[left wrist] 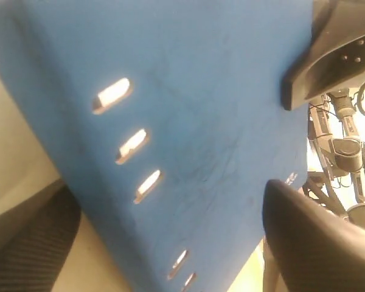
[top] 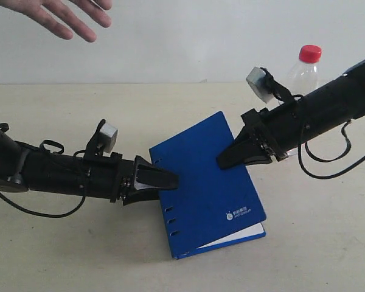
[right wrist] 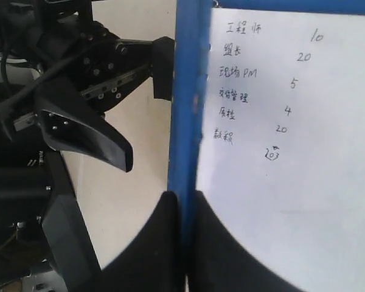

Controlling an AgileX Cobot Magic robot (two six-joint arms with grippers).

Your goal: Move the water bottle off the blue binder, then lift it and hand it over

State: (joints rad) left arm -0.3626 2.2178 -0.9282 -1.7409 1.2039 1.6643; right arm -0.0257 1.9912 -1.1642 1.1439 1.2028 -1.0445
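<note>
The blue binder [top: 201, 194] is tilted up off the table, its far right edge raised. My right gripper [top: 226, 162] is shut on that raised cover edge; in the right wrist view the blue cover [right wrist: 184, 109] is pinched in the gripper [right wrist: 187, 210], beside a white handwritten page [right wrist: 280, 182]. My left gripper [top: 172, 180] sits at the binder's spine side, open, its fingers [left wrist: 310, 243] wide apart around the cover [left wrist: 219, 121]. The water bottle [top: 308, 68], with a red cap, stands upright on the table behind the right arm, off the binder.
A person's open hand [top: 64, 17] hovers at the top left above the table [top: 79, 255]. The left arm's gripper [right wrist: 91, 121] shows in the right wrist view, and the right gripper [left wrist: 334, 55] in the left wrist view.
</note>
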